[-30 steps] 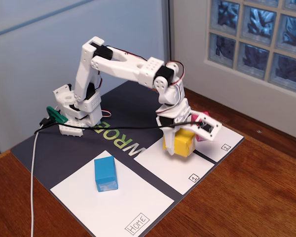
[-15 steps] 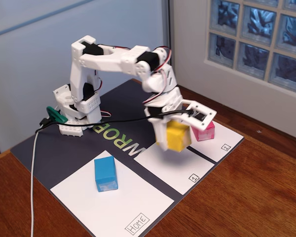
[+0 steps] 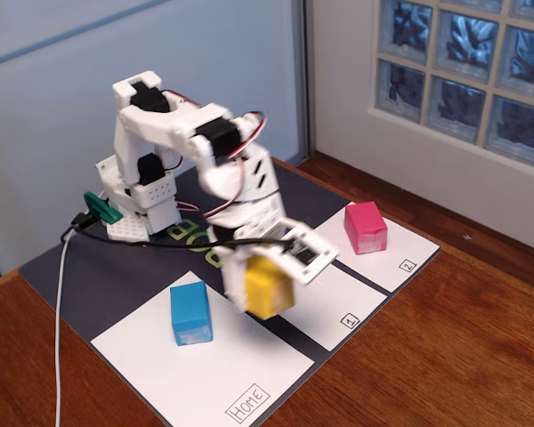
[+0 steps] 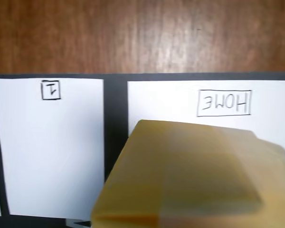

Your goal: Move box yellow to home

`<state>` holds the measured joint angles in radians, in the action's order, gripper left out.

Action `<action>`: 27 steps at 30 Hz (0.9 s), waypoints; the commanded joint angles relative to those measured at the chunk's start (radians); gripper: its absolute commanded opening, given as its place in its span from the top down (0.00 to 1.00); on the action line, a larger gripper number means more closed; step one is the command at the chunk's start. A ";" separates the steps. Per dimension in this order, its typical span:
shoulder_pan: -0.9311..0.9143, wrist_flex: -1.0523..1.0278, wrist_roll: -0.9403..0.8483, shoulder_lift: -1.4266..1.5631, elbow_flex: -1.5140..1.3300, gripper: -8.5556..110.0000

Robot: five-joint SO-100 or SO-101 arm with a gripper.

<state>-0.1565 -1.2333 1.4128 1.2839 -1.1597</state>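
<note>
Box yellow is held clamped in the gripper and carried clear of the mat, over the dark strip at the edge of home nearest the sheet marked "1". Compared with half a second earlier, the block is seen shifted from above sheet "1" toward home, and the arm is folded back closer to its base; a second ago the block was still low on sheet "1" beside the pink block. Pink block is now seen uncovered on the sheet marked "2", near that sheet's far edge. Blue block is unchanged on home, near its far left corner in the fixed view.

Pink block, blue block and arm are shown only in the fixed view. In the wrist view the box yellow is blurred, filling the lower right, overlapping home, with the "HOME" label read upside down and sheet "1" at left. Gripper fingers are not visible there.
</note>
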 commanded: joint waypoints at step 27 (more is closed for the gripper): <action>-0.287 0.092 -0.149 -0.232 0.060 0.93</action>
<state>-0.4157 -1.1520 1.2701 1.0431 -1.1520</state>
